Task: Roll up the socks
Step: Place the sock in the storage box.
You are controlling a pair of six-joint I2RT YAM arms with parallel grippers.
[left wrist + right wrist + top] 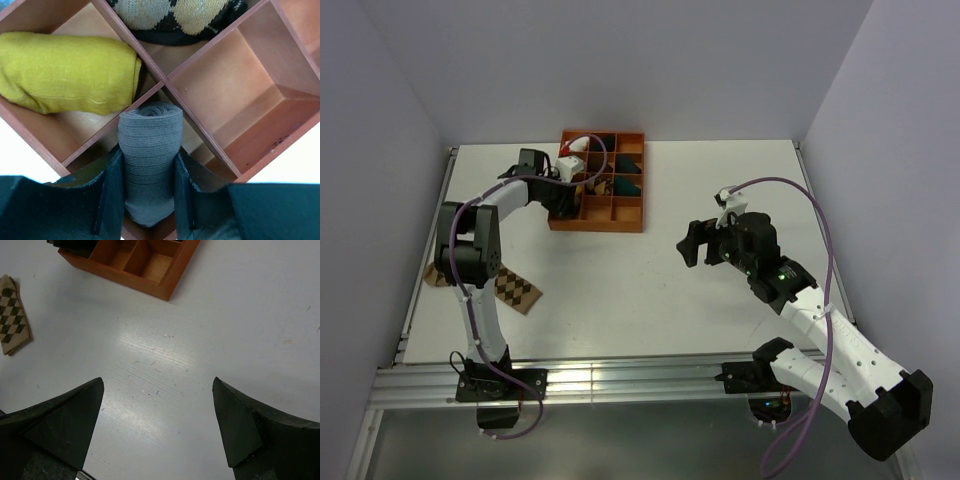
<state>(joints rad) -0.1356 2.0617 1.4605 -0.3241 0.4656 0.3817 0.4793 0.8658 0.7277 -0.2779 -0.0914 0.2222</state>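
Observation:
The argyle diamond sock lies flat on the table at the near left, beside the left arm's base. It also shows in the right wrist view. A bit of the tan sock shows behind the left arm's elbow; most of it is hidden. My left gripper is over the orange tray and shut on a grey sock roll, which stands in a compartment between the jaws of that gripper. My right gripper is open and empty above bare table, as its wrist view shows.
The orange divided tray stands at the back centre. It holds a yellow bundle, an argyle bundle, teal, white and dark bundles. Two compartments right of the grey roll are empty. The tray corner shows in the right wrist view.

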